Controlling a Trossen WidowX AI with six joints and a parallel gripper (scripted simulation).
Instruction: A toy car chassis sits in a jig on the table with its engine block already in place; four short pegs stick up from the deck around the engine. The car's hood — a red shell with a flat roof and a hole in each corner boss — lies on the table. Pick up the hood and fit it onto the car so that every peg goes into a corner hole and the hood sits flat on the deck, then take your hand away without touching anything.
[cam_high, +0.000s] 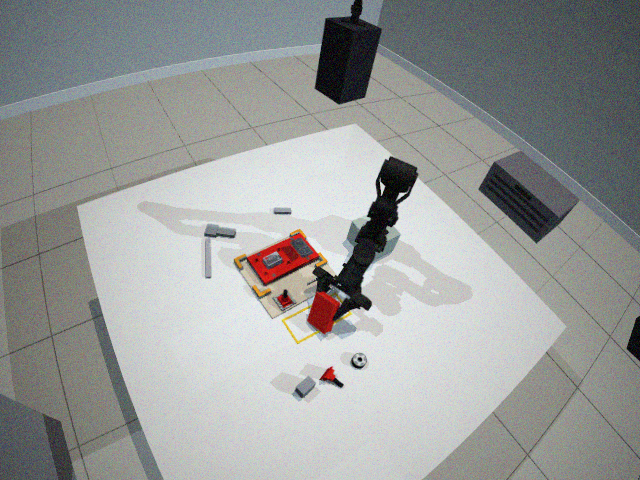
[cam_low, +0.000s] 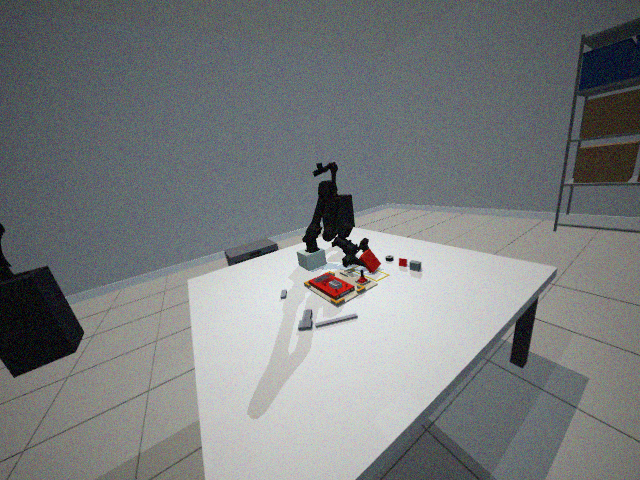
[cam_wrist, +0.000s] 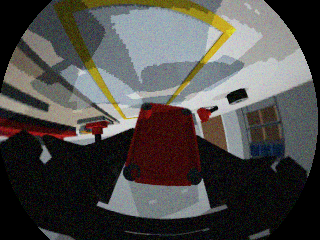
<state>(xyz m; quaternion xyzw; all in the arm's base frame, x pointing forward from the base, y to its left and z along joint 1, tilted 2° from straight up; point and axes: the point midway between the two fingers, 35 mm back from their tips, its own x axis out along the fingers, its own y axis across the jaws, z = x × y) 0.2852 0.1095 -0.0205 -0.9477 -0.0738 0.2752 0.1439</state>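
Observation:
The red hood (cam_high: 324, 312) (cam_low: 369, 260) (cam_wrist: 164, 145) is held steeply tilted above the table, over the yellow outline (cam_high: 290, 330). Its dark corner holes show in the wrist view. My gripper (cam_high: 333, 302) (cam_wrist: 165, 135) is shut on the hood, with a finger along each side. The red chassis (cam_high: 284, 267) (cam_low: 325, 281) lies in the jig (cam_high: 268, 304) with yellow corner brackets. The grey engine block (cam_high: 272, 259) (cam_low: 336, 284) sits on its deck. The pegs are only tiny dark spots around it. The hood is beside the jig and apart from the chassis.
A red piece with a black post (cam_high: 284, 299) (cam_low: 362, 279) stands on the jig board near the hood. A wheel (cam_high: 358, 360) (cam_wrist: 237, 96), a red cone-shaped piece (cam_high: 328, 375) and a grey block (cam_high: 305, 386) lie beyond the outline. A grey bar (cam_high: 207, 257) lies beside the jig.

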